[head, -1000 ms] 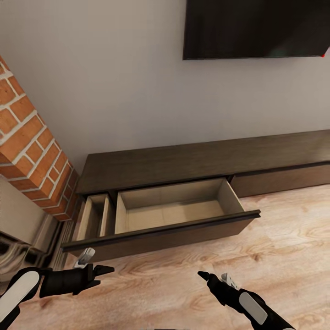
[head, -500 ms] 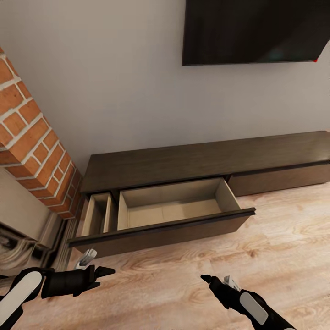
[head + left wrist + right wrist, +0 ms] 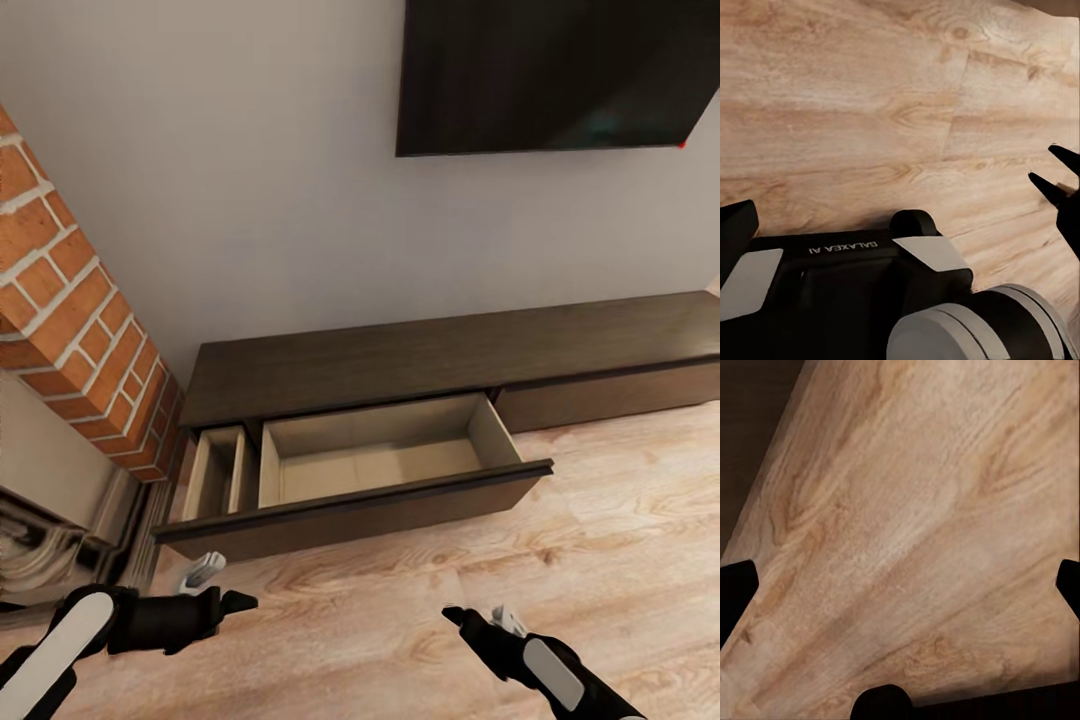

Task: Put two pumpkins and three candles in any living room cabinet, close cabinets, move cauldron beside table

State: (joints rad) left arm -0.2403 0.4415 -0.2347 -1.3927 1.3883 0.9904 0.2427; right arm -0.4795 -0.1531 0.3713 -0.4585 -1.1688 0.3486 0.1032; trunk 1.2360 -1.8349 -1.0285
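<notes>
Your two grippers hang low over the wood floor [image 3: 600,500], in front of the cabinet [image 3: 440,355] with its drawer [image 3: 370,470] pulled out.

From your head camera the drawer's wide compartment looks bare. Your left gripper [image 3: 240,602] looks spread open and holds nothing. The right wrist camera shows your right gripper [image 3: 900,581] spread, its fingertips [image 3: 735,585] wide apart over bare planks.

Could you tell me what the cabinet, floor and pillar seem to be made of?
Cabinet: dark matte wood, going by its faint grain; paler boards line the open drawer. Floor: light planks with knots, wood or laminate. Pillar: red brick with pale mortar.
</notes>
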